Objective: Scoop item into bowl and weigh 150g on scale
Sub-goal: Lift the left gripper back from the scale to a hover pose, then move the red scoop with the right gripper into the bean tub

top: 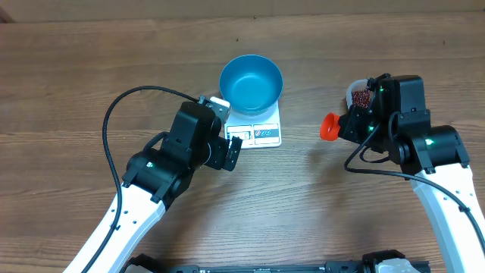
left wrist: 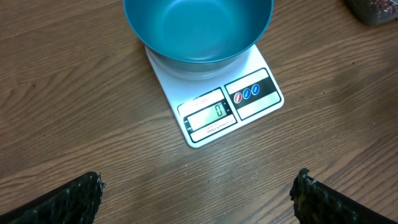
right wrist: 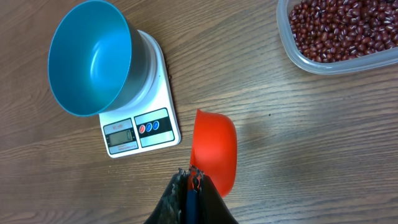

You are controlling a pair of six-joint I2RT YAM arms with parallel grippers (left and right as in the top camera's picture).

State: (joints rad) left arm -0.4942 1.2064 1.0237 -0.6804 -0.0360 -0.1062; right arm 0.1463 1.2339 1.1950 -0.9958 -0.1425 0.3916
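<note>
The blue bowl [top: 251, 82] [left wrist: 198, 28] [right wrist: 90, 59] stands empty on the white scale [top: 261, 135] [left wrist: 249, 93] [right wrist: 152, 127], whose display reads 0. My left gripper [top: 233, 148] [left wrist: 199, 180] is open just in front of the scale, with only bare wood between its fingers. To the right of the scale, my right gripper [top: 342, 127] [right wrist: 194, 174] is shut on the handle of a red scoop [top: 328, 127] [right wrist: 214, 149]. The scoop's cup is tipped on its side above the table, and no contents show. The dark red beans [top: 361, 95] [right wrist: 339, 25] lie in a clear tub behind the right gripper.
The clear plastic tub [right wrist: 298, 59] [left wrist: 373, 9] sits at the right, partly hidden by the right arm in the overhead view. A black cable [top: 121, 102] loops left of the left arm. Everything stands on the wooden table [top: 91, 61].
</note>
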